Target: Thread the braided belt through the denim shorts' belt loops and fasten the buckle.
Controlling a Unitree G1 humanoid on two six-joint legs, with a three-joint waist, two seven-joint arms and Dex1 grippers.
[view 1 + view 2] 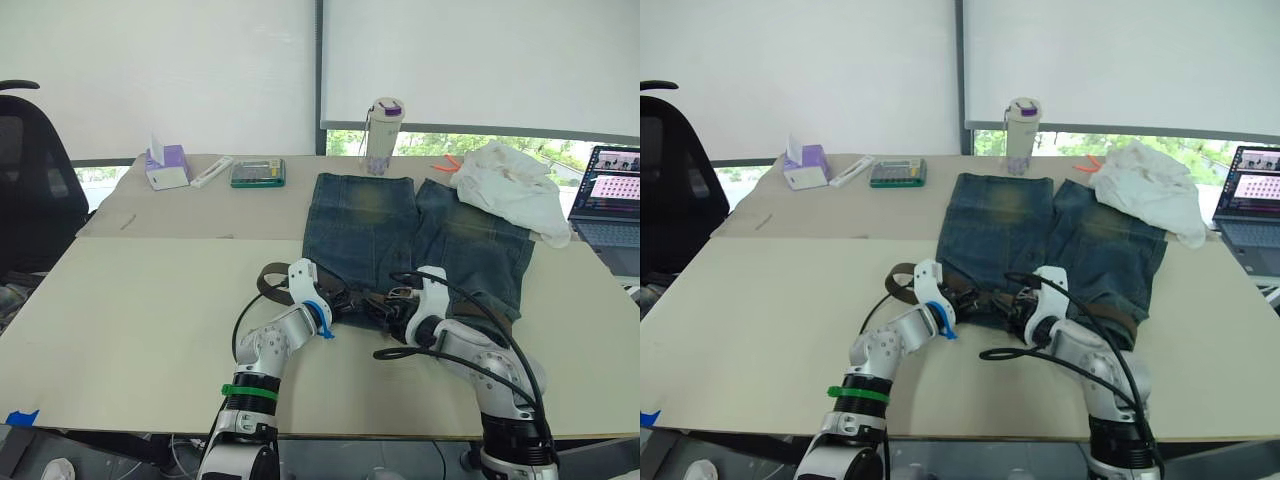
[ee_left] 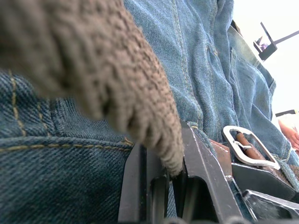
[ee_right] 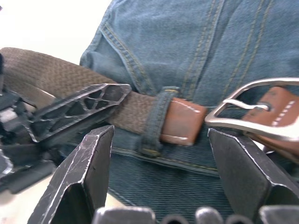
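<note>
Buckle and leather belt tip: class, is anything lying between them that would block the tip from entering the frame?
Nothing visible does. In the right wrist view the belt tip has cleared a belt loop, with only bare denim shorts before the buckle.

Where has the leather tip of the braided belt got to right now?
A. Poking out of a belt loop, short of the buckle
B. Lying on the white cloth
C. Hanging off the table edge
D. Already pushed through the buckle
A: in the right wrist view the belt's leather tip sticks out of a belt loop, with a gap before the silver buckle on the denim shorts.
</note>
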